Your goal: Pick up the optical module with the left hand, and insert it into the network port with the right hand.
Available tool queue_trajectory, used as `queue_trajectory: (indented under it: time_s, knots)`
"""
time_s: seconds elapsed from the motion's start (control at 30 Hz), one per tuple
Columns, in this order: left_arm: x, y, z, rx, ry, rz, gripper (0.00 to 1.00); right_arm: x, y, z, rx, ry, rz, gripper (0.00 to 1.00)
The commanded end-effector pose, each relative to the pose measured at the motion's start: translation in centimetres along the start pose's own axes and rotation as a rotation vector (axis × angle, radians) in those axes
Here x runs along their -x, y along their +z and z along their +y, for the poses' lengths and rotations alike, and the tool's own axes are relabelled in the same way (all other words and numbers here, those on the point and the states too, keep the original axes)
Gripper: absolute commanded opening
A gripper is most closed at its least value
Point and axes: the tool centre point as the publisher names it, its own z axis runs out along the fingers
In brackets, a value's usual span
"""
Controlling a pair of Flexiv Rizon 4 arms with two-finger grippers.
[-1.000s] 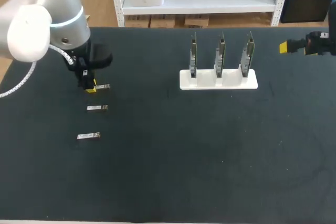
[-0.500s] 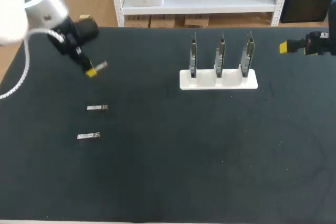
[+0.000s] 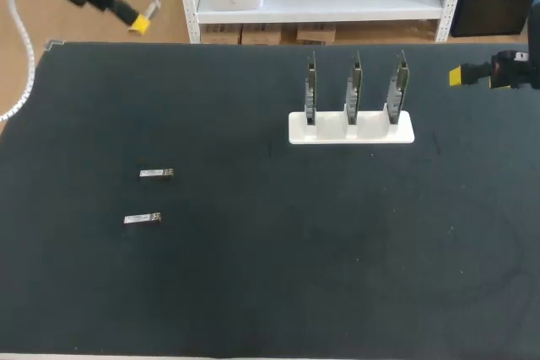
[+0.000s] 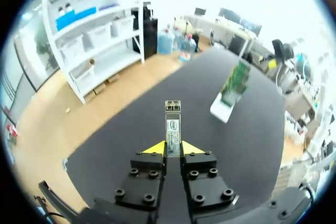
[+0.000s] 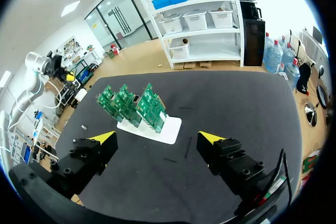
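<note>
Left fingers (image 4: 154, 148), clamped on the slim silver optical module (image 4: 172, 124), have lifted it off the black surface (image 3: 270, 276) to the far-left corner. Pickup looks done; handover is next. Right fingers (image 5: 105, 138) spread, empty, far right. White stand of green circuit boards (image 3: 351, 126) far centre. Two spare silver modules (image 3: 156, 174) left.

Table (image 3: 253, 292): black top | left part: far module (image 3: 156, 174) and near module (image 3: 142, 219), small, silver, lying flat, near each other, not touching | right of middle, toward far edge: white stand (image 3: 351, 127), three green circuit boards (image 3: 355, 82) upright in it, side by side
</note>
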Motion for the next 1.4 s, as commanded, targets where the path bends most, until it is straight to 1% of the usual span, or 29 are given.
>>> queue_trajectory:
  time_s: [0.03,0.13,0.27,0.57,0.67,0.7,0.8,0.9,1.03,1.23,1.3,1.4]
  knots:
    - [1.7,-1.4,-2.7,0.146,-0.040,-0.553,0.00,0.0,0.0,0.0,0.000,0.000,0.000,1.00]
    - [3.8,-1.3,-4.3,0.119,0.012,-0.597,0.00,0.0,0.0,0.0,0.000,0.000,0.000,1.00]
    - [6.0,-0.5,-6.5,0.071,0.071,-0.631,0.00,0.0,0.0,0.0,0.000,0.000,0.000,1.00]
    - [10.5,1.4,-10.2,-0.055,0.161,-0.689,0.00,0.0,0.0,0.0,0.000,0.000,0.000,1.00]
    - [11.8,2.2,-11.3,-0.128,0.176,-0.691,0.00,0.0,0.0,0.0,0.000,0.000,0.000,1.00]
    - [12.1,2.5,-11.6,-0.137,0.187,-0.693,0.00,0.0,0.0,0.0,0.000,0.000,0.000,1.00]
    - [12.8,3.5,-12.8,-0.188,0.228,-0.684,0.00,0.0,0.0,0.0,0.000,0.000,0.000,1.00]
    - [13.3,4.3,-14.1,-0.267,0.267,-0.679,0.00,0.0,0.0,0.0,0.000,0.000,0.000,1.00]
    - [13.7,5.4,-15.7,-0.327,0.296,-0.672,0.00,0.0,0.0,0.0,0.000,0.000,0.000,1.00]
    - [13.8,6.4,-17.4,-0.405,0.304,-0.672,0.00,0.0,0.0,0.0,0.000,0.000,0.000,1.00]
    - [13.7,6.9,-18.4,-0.450,0.293,-0.667,0.00,0.0,0.0,0.0,0.000,0.000,0.000,1.00]
    - [13.1,7.5,-20.0,-0.466,0.323,-0.666,0.00,0.0,0.0,0.0,0.000,0.000,0.000,1.00]
